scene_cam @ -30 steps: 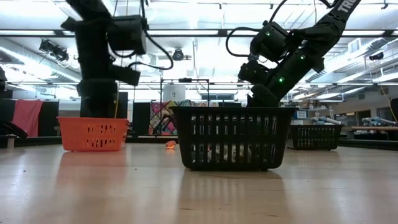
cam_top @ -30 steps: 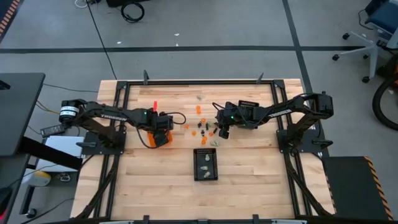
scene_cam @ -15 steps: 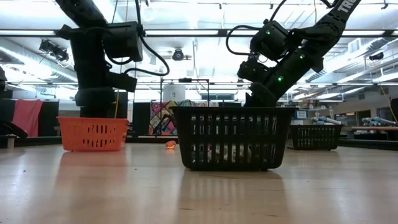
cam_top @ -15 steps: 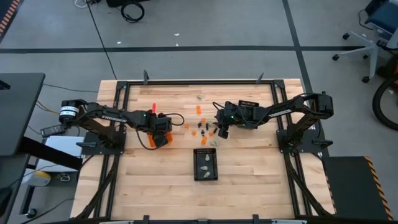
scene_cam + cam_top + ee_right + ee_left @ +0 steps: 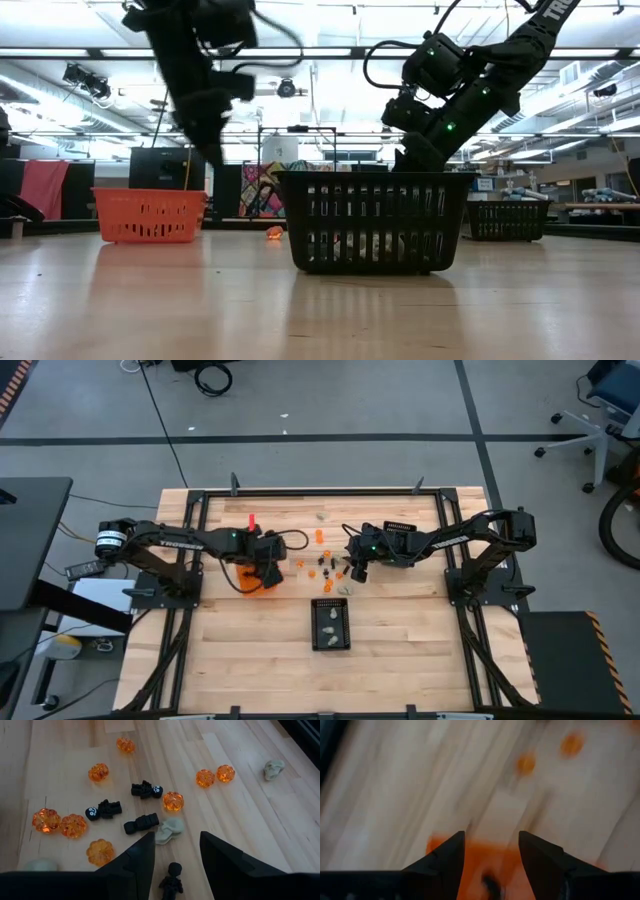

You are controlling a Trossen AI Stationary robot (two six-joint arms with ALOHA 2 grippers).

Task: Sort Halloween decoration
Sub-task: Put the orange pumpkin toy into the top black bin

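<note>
1. The sort looks partly done. The black mesh bin at the near middle of the table already holds a few pale pieces, and the orange bin on the left sits under the left arm; its contents cannot be made out.
2. Plenty is left. A scatter of Halloween decoration pieces lies loose on the wood in the middle of the table, between the two arms: orange pumpkins, black skeleton figures and pale skulls. One more skull lies apart from the main group.
3. The left gripper hangs over the orange bin with its fingers spread apart and nothing between them. It holds nothing; that view is blurred, so whether a dark speck below lies in the bin cannot be told.
4. The right gripper hovers over the near edge of the scatter, fingers parted and empty. A black skeleton lies on the wood just between them, a pale skull just beyond, neither visibly touched.
5. My judgement: the left arm is moving toward the scatter to pick next.
</note>
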